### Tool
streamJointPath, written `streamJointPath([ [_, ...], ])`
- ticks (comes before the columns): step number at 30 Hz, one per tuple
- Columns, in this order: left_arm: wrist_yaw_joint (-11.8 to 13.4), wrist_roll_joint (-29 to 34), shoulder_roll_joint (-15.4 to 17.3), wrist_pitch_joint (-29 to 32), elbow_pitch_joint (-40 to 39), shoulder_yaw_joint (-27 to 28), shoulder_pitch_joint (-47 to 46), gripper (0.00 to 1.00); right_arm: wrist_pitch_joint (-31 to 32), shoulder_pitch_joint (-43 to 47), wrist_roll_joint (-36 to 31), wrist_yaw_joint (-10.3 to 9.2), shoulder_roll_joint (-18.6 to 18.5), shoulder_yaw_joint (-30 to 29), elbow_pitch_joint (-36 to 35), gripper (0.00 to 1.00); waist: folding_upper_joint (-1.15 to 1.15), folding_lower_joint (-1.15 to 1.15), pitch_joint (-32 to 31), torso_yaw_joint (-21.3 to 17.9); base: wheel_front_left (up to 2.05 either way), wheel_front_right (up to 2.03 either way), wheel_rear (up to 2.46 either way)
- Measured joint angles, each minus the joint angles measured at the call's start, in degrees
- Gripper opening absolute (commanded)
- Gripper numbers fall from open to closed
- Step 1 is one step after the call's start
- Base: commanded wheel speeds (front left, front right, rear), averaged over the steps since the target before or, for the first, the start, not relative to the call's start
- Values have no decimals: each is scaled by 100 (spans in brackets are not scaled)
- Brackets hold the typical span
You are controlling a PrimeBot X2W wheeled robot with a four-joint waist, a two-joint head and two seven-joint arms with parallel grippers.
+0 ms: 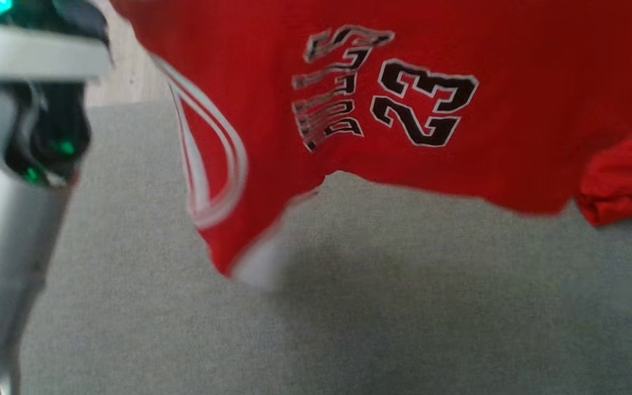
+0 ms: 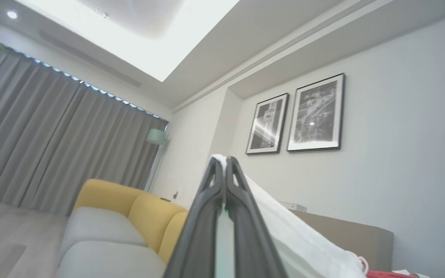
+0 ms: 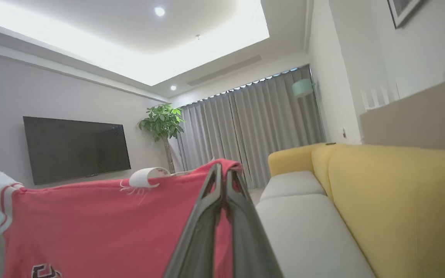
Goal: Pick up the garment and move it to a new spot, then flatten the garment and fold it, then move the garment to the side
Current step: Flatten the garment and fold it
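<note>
Home living room: yellow sofa (image 3: 381,200), wall television (image 3: 77,148), curtains (image 3: 253,131), framed prints (image 2: 315,114)

The red jersey (image 1: 541,109) reads 23 beside blurred black lettering.

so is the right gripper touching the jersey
Touching. The right wrist view shows the right gripper shut on the jersey, red cloth draped over its tips.

Grey curtains (image 2: 52,135), yellow-grey sofa (image 3: 381,200), wall TV (image 3: 75,148), 2 framed pics (image 2: 315,112), recessed ceiling light (image 3: 91,50)
</note>
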Motion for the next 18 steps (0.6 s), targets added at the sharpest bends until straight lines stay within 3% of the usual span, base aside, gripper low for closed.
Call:
streamJointPath([
  [5,19,-109,-26,404,149,30,-904,0,454,-879,-312,0,-41,-36,193,0,0,-1,-66,13,0,0,0],
  [10,85,-27,-122,780,1014,-55,-1759,0,864,-1898,-822,0,232,313,913,0,0,1,187,71,0,0,0],
  [14,-305,493,-78,971,1815,-588,-2312,0,939,-2596,-1390,0,577,646,1650,0,0,2,547,146,0,0,0],
  [18,-421,678,-189,634,2741,-637,-2974,0,617,-3459,-1973,0,1063,977,2408,0,0,3,1168,216,0,0,0],
])
